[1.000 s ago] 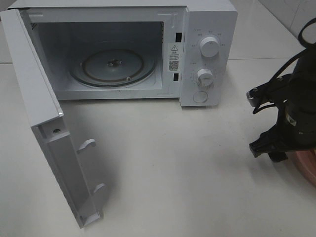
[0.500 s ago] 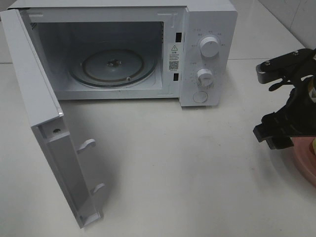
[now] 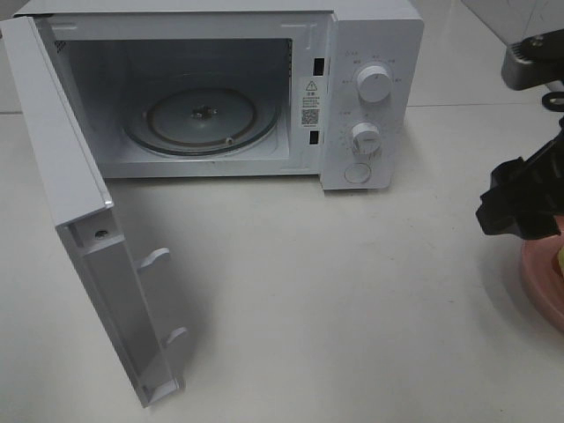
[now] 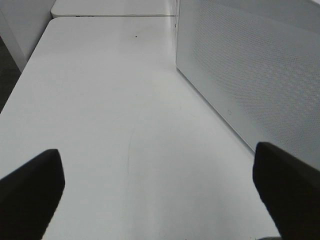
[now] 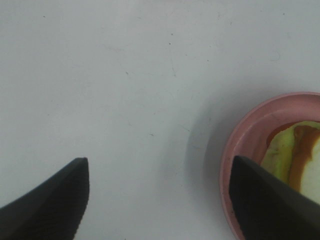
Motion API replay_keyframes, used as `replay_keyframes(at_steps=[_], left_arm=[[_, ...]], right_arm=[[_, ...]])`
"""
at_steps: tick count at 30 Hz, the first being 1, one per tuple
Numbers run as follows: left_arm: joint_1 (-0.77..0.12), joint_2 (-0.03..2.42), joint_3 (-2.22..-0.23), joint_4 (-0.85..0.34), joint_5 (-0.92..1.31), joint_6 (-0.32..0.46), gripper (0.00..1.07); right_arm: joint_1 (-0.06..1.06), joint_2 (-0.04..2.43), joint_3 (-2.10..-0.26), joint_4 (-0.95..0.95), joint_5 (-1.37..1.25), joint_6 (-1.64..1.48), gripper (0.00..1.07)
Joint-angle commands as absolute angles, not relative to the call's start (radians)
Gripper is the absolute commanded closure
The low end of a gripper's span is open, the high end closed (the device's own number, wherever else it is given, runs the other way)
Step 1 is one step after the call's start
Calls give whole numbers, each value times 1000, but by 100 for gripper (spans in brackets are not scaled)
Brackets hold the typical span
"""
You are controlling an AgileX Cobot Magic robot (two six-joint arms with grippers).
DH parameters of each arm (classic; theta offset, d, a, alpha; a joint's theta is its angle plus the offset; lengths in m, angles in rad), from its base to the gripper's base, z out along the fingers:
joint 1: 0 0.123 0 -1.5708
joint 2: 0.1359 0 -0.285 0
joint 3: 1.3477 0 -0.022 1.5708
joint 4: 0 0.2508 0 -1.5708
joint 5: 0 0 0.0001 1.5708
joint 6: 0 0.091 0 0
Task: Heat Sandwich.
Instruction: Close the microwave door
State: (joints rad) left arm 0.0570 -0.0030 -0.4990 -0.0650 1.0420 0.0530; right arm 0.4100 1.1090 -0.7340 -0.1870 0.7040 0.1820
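Note:
The sandwich (image 5: 296,154) lies on a pink plate (image 5: 234,165) at the table's right edge. Only its pale green and orange-red edge shows in the right wrist view, and a sliver shows in the high view (image 3: 560,258). My right gripper (image 5: 160,200) is open and empty above the table, with one fingertip over the plate's rim. Its arm (image 3: 522,198) comes in from the right frame edge, above and behind the plate (image 3: 539,280). The white microwave (image 3: 370,97) is open, with a bare glass turntable (image 3: 201,119) inside. My left gripper (image 4: 160,192) is open and empty beside the microwave's side wall (image 4: 250,65).
The microwave door (image 3: 79,220) swings out toward the front left and reaches close to the table's front edge. Two knobs (image 3: 374,85) sit on the control panel. Bare white table (image 3: 335,300) spreads between the door and the plate.
My right arm has risen and shifted right, toward the frame edge. More of the pink plate shows below it. The microwave and door have not moved.

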Motion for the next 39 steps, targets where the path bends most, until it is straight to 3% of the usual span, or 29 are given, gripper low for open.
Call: replay_keyframes(at_steps=[1, 22, 29, 39], left_arm=[[50, -25, -495, -68, 1036, 57, 10], [50, -25, -495, -68, 1036, 57, 10], [50, -25, -495, -68, 1036, 57, 10], [50, -25, -495, -68, 1036, 57, 10]], right_arm=[[408, 1034, -735, -146, 742, 123, 32], [399, 478, -711, -141, 1052, 87, 32], [245, 266, -660, -123, 1157, 68, 32], [114, 59, -597, -64, 1189, 69, 32]])
